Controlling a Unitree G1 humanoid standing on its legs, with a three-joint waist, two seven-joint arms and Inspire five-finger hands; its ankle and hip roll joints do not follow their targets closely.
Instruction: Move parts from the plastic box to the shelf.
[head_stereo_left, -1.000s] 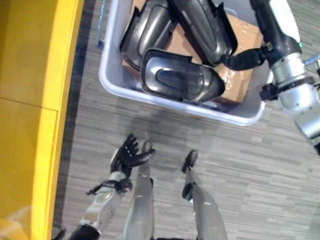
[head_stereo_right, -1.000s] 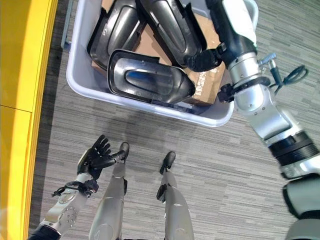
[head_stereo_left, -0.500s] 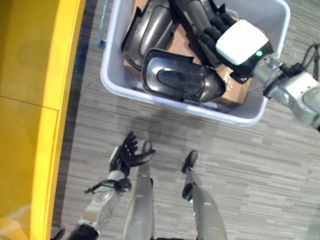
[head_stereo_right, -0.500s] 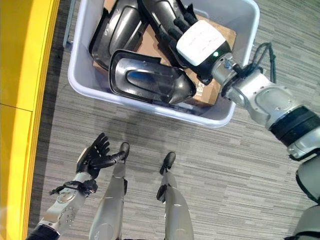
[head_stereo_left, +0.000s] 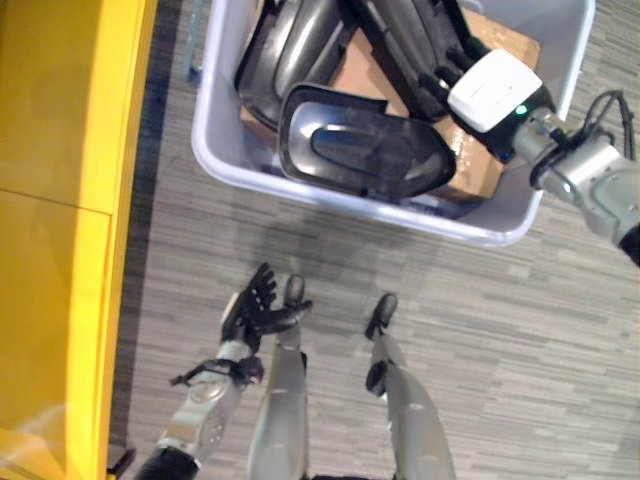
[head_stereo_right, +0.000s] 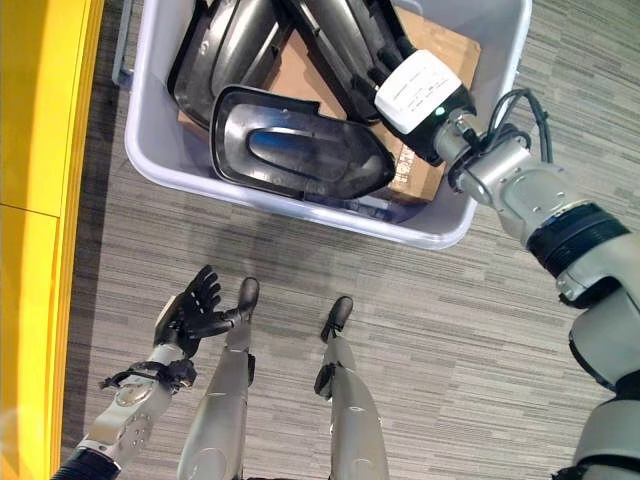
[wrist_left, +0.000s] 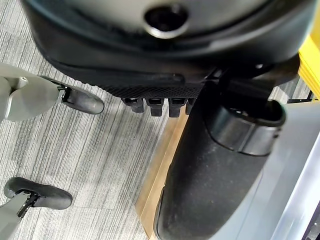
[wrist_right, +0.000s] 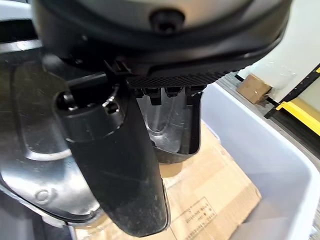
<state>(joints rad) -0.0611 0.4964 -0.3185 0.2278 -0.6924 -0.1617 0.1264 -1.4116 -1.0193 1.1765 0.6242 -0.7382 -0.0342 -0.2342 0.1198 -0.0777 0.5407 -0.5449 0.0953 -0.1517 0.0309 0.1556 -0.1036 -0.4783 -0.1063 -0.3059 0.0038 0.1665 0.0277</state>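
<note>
Right hand (head_stereo_right: 400, 72), fingers straight, over black part (head_stereo_right: 345, 30) in plastic box (head_stereo_right: 480, 205): needs firm rim grasp before lifting; left hand (head_stereo_right: 190, 312) open, idle

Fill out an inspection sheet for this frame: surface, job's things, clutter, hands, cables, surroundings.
Surface: grey striped carpet floor.
Job's things: pale plastic box on a brown support, holding black moulded parts stacked on brown cardboard.
Clutter: small cardboard box and clear plastic on the floor beyond.
Hands: right robot hand reaches into the box over a part, grip unclear; left robot hand open, well above the floor, holding nothing.
Cables: black cable looping by the right arm near its wrist.
Surroundings: yellow surface along the left.
</note>
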